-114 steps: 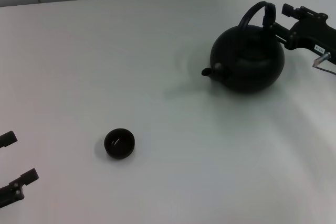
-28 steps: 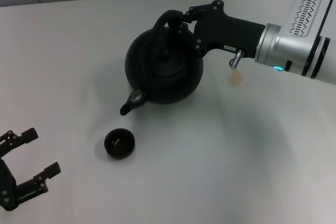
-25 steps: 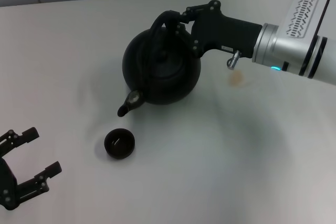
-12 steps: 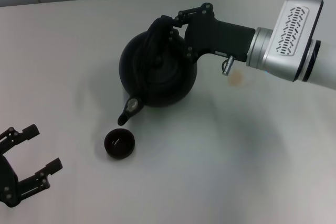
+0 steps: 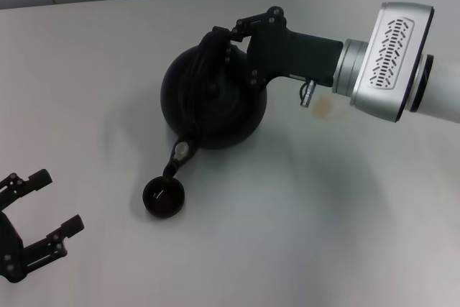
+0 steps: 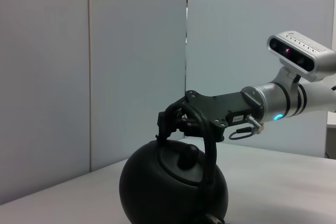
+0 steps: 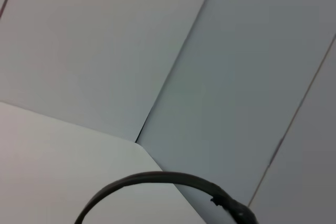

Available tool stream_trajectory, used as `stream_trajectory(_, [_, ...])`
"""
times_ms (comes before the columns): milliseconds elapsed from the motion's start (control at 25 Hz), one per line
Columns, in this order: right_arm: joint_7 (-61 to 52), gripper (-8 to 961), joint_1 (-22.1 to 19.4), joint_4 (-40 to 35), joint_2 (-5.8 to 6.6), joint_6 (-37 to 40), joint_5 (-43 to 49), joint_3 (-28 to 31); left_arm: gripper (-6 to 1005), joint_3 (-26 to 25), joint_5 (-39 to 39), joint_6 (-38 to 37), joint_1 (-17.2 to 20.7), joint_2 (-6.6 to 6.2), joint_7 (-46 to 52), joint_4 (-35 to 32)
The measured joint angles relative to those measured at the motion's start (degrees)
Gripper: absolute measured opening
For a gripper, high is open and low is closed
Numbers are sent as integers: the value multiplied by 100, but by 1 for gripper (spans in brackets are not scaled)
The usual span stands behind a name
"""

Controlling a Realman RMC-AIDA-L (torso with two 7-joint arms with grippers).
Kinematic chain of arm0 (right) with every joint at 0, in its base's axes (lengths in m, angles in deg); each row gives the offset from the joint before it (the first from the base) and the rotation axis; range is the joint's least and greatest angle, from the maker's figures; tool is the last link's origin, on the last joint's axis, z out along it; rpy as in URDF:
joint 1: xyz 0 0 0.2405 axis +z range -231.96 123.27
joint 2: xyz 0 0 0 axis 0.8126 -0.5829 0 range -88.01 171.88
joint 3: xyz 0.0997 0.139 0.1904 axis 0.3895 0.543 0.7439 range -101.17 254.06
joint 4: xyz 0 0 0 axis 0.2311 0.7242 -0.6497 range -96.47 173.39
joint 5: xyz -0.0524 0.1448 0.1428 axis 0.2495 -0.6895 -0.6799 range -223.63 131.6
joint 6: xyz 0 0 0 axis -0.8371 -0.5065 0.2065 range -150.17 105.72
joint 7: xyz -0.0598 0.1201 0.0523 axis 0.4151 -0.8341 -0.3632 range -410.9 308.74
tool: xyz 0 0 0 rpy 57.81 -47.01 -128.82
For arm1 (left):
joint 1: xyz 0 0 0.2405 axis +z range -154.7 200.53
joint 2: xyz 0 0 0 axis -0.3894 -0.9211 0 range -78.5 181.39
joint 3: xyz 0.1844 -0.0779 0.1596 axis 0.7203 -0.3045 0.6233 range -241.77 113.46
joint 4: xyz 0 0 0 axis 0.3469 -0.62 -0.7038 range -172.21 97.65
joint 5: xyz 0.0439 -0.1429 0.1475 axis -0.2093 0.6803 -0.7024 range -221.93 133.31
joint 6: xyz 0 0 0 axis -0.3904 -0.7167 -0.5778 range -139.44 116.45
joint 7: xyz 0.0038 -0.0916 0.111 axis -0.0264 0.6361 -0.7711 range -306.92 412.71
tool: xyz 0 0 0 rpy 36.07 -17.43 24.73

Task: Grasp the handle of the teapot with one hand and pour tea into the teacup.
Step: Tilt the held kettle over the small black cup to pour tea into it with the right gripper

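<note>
Your right hand (image 5: 224,39) was clamped tight on the handle (image 5: 208,52) at its crest, carrying the pot (image 5: 213,98) over the middle of the counter (image 5: 302,206). The pot was tipped toward the near edge, spout (image 5: 177,156) down, its mouth just above the cup's (image 5: 164,197) far rim; whether they touched, you could not tell. The cup sat on the counter, toward the near left corner. Your left hand (image 5: 37,216) was parked at the near left corner, fingers spread, holding nothing, well apart from the cup. A small tan stain (image 5: 323,108) marked the white counter beneath the right arm. Grey wall panels (image 6: 131,66) stood behind the far edge.
</note>
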Motion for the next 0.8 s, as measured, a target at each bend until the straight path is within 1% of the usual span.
stream_trajectory(800, [790, 87, 84, 133, -15, 116, -10, -6, 812, -11, -1, -30, 39, 16, 0, 0])
